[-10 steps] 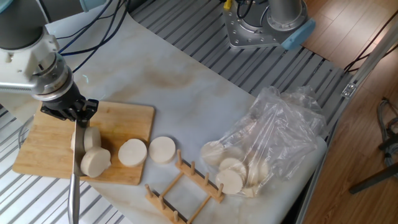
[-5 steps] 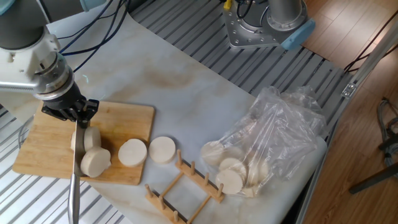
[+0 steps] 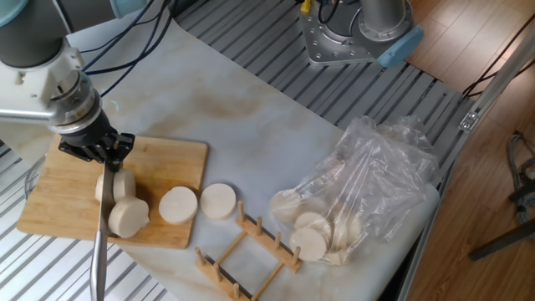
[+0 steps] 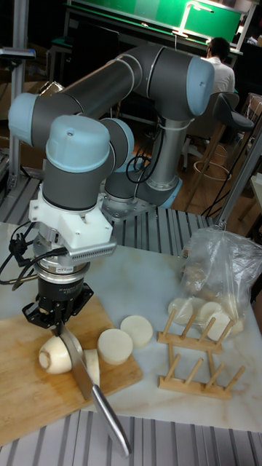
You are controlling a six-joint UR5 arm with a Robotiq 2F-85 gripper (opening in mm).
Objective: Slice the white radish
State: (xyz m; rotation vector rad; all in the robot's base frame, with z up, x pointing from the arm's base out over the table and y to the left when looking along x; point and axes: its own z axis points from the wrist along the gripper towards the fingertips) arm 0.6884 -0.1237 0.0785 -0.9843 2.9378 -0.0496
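Barely any change is seen: the tool [image 3: 106, 153], clenched on the knife [image 4: 89, 382], is lowered slightly, blade kept between white radish [image 4: 55, 357] and cut disc [image 4: 92, 365]; separation seems nearly done.

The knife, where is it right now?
In the fixed view the knife is at the left, held by the pincer, its blade down between two pieces of white radish on the wooden cutting board.

Apart from small lettering on the black gripper, you will not find any text, label, brand, number or sign that you can read in these two views. The cutting board [image 3: 159, 163], the clear plastic bag [image 3: 368, 180] and the wooden rack [image 3: 251, 251] carry no readable marking for you.
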